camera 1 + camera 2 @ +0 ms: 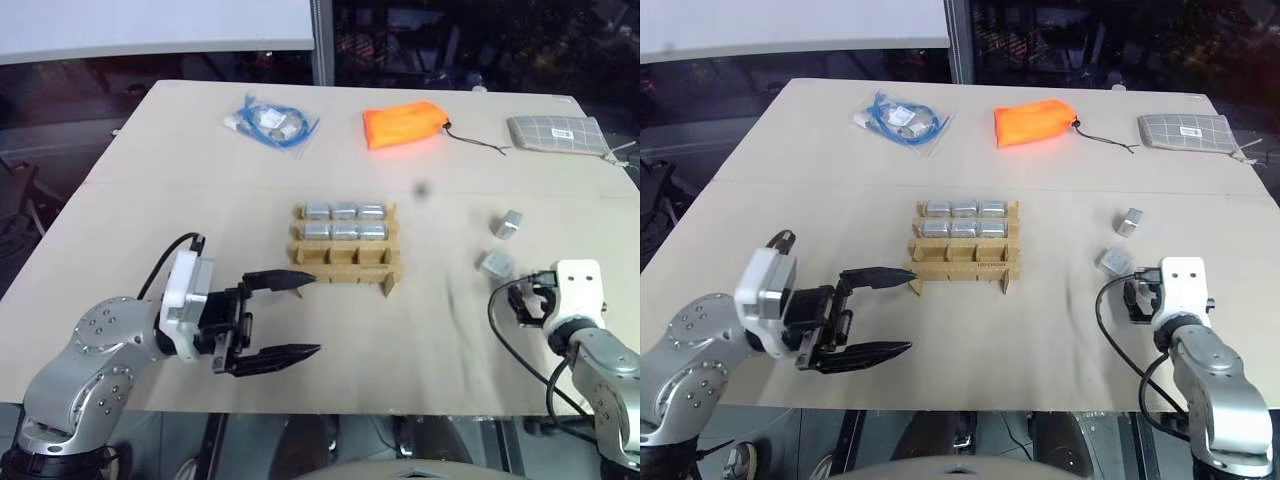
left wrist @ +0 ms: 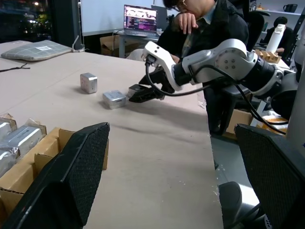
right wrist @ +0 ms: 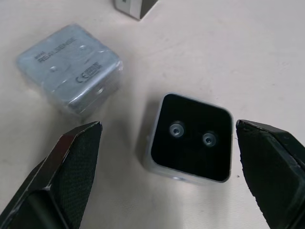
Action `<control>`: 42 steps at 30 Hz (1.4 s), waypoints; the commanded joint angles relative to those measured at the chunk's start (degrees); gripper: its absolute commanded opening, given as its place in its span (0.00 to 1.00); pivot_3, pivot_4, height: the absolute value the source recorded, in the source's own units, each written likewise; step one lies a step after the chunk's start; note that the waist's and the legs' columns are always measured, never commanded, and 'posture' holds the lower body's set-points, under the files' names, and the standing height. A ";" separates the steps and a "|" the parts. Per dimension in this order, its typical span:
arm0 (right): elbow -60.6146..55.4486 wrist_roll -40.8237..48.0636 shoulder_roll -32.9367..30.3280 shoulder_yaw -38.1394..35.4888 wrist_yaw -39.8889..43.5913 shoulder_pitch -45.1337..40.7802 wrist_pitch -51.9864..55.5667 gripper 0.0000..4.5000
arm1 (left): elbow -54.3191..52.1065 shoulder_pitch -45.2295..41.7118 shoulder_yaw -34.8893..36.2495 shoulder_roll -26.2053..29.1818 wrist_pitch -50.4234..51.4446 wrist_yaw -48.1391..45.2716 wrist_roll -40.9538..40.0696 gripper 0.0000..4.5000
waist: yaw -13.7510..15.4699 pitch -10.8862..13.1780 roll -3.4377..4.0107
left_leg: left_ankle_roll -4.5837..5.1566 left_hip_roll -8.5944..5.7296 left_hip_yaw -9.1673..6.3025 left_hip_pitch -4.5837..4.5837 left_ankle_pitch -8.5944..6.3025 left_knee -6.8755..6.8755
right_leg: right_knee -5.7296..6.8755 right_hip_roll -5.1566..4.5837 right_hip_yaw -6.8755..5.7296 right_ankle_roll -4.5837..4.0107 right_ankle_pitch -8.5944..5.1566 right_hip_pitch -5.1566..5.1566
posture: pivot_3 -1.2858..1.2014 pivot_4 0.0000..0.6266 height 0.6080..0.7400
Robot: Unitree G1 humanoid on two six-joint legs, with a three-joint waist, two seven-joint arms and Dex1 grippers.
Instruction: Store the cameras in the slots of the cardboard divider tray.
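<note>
We are at the pick-up step for one of the loose cameras. Our right gripper [image 3: 167,179] hangs with its two black fingers wide apart and empty, straddling a small silver-grey boxy camera with a black lens face [image 3: 191,138] that lies face-up on the bench near its right edge. A second silver-grey camera in clear wrap [image 3: 69,74] lies just beside it, and the corner of a third grey block [image 3: 136,7] sits a little farther on. Our left gripper [image 1: 285,318] hovers with its fingers also spread and empty, pointing across toward the front left corner of the low brown cardboard divider tray [image 1: 345,272], which stands mid-bench.

The next move, as we judge it, calls for lowering the right fingers squarely on either side of the black-faced camera, closing without nudging its wrapped neighbour, then carrying it to a free front slot.

Counting: six cameras sit in the tray, three in the back row [image 1: 344,210] and three in the middle row [image 1: 344,231]; the front row of three slots looks empty. Three cameras lie loose. Along the far edge we count one orange fabric pouch [image 1: 403,125], one grey checked pouch [image 1: 555,133] and one coiled blue cable in a clear bag [image 1: 268,121].
</note>
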 commanded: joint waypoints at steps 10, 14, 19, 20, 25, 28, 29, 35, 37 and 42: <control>-1.14 -1.49 3.92 -3.67 -3.56 -0.71 0.91 1.00 | 0.55 -2.19 -0.76 0.15 -0.28 0.10 -0.55 0.98 | 0.01 0.00 0.00 | 0.00 0.00 0.00 0.00 0.00 0.00 | 0.00 0.00 0.00 0.00 0.00 -0.01 | 0.52 0.24 1.00; -0.29 -0.81 5.31 -4.23 -3.65 -1.49 1.62 0.94 | 0.44 -2.66 -0.83 0.27 0.05 0.42 -0.75 1.00 | 0.00 0.00 0.00 | 0.00 0.00 0.00 0.00 0.00 0.00 | 0.01 0.00 -0.01 0.00 0.00 -0.01 | 0.52 0.24 1.00; 0.86 -1.03 5.88 -4.22 -3.57 -1.83 1.46 0.56 | -0.14 -2.91 -0.74 0.26 0.60 1.36 -1.15 1.00 | 0.00 0.00 0.01 | 0.00 0.00 0.00 0.00 0.00 -0.01 | 0.01 0.00 0.00 0.00 0.00 -0.01 | 0.52 0.24 1.00; 0.97 -1.16 5.75 -4.08 -3.51 -1.78 1.39 0.48 | -0.27 -3.03 -0.73 0.14 0.75 1.96 -1.09 1.00 | 0.03 0.00 0.00 | 0.00 0.00 0.00 0.00 0.00 -0.01 | 0.01 -0.01 0.00 0.00 0.00 -0.01 | 0.52 0.24 1.00; 0.83 -2.84 2.43 -2.07 -0.92 -0.71 -4.15 0.43 | -1.41 -5.37 -0.75 -2.88 3.86 12.65 -1.74 1.00 | 0.08 0.00 0.01 | 0.00 0.00 -0.01 0.00 0.00 0.00 | 0.00 -0.04 -0.01 0.01 0.00 0.00 | 0.52 0.24 1.00; -1.37 -4.73 -3.75 2.30 7.32 0.10 -20.81 0.43 | -2.50 -7.95 -0.75 -3.52 11.14 23.60 -4.61 1.00 | 0.03 0.03 0.02 | 0.00 -0.03 0.01 -0.01 0.00 0.00 | 0.00 -0.05 0.02 0.03 0.00 -0.01 | 0.52 0.24 1.00; -2.12 -6.37 -6.11 4.19 9.07 0.15 -25.24 0.43 | -2.38 -9.45 -0.68 -3.32 14.26 26.88 -7.00 1.00 | -0.10 0.03 0.03 | 0.01 -0.04 0.01 -0.01 0.00 0.00 | 0.01 -0.03 0.03 0.10 0.03 -0.01 | 0.52 0.24 1.00; -5.23 -7.58 -9.07 15.34 16.21 -6.93 -36.97 0.43 | 6.99 -23.30 -2.97 -3.44 30.69 40.18 -29.69 1.00 | -0.06 0.08 -0.06 | -0.06 0.17 -0.10 0.05 0.04 0.07 | 0.18 0.34 0.09 0.26 0.09 -0.01 | 0.52 0.24 1.00; -4.45 -9.69 -9.47 19.07 17.55 -9.60 -39.16 0.43 | 8.47 -25.87 -5.40 -5.07 31.96 42.08 -27.96 1.00 | -0.02 0.08 -0.07 | -0.06 0.13 -0.10 0.05 0.04 0.09 | 0.21 0.33 0.11 0.26 0.10 0.00 | 0.52 0.24 1.00; -2.39 -12.61 -11.46 23.86 21.71 -13.84 -43.99 0.43 | 12.51 -29.39 -6.48 -9.04 34.81 46.44 -32.40 1.00 | 0.16 0.19 -0.25 | -0.30 0.00 -0.09 -0.01 0.19 0.11 | 0.19 0.23 0.14 0.31 0.07 -0.01 | 0.52 0.24 1.00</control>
